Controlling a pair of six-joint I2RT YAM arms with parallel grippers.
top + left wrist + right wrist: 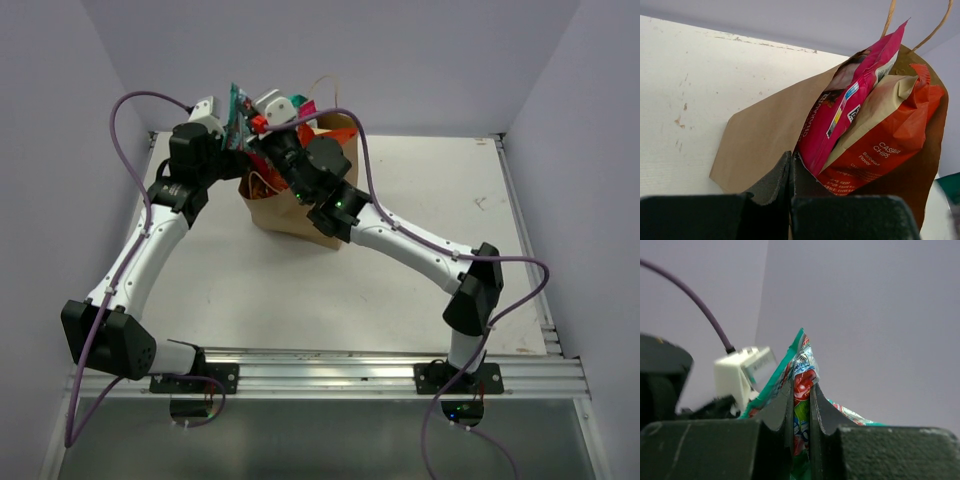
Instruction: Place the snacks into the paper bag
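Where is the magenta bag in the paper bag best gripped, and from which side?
Likely its top corner, from above: the magenta bag stands on end in the paper bag, that flat corner pokes past the rim, and the red-orange chip bag crowds one face.

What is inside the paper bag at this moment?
A magenta bag and a red-orange chip bag stand in the paper bag, their tops sticking out, with something tan between them. The bag's lower part is covered, so anything deeper cannot be seen.
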